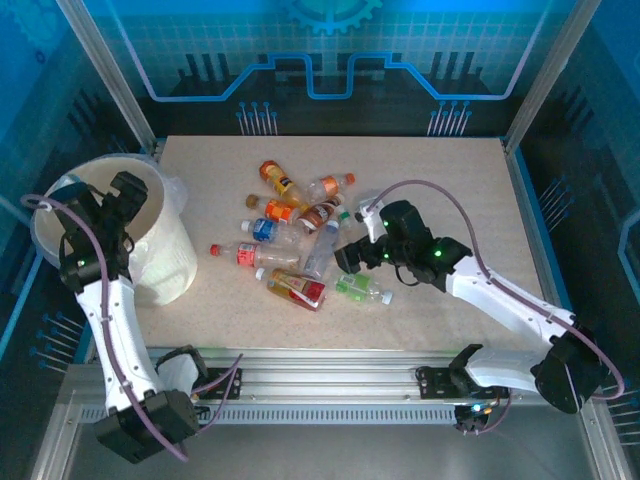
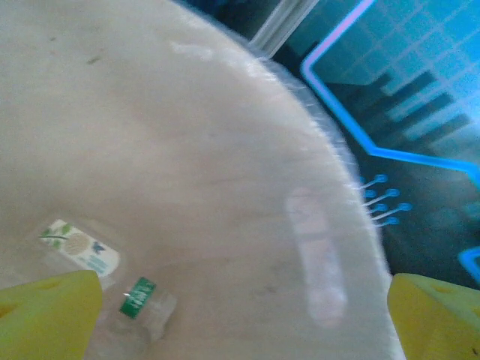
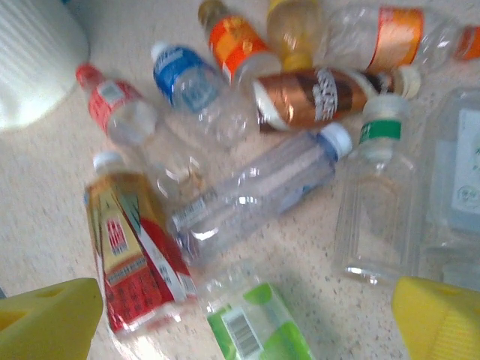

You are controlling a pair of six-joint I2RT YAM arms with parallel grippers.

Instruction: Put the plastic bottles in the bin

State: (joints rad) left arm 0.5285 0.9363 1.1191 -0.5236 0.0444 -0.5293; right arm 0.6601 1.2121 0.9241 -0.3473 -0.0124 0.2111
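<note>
Right hand point(image 1: 350, 260) wide over green-label bottle point(image 3: 259, 326); we centre on body (not cap) before closing; left hand point(image 1: 122, 195) wide above bin point(image 1: 165, 255).

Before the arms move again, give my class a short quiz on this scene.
1. True or false: the left gripper is over the bin.
2. The right gripper is: A open, over the bottles; B shut and empty; C inside the bin.
3. Fill in: the brown bottle has a ___ cap.

Key: 1 true. 2 A. 3 white.
</note>
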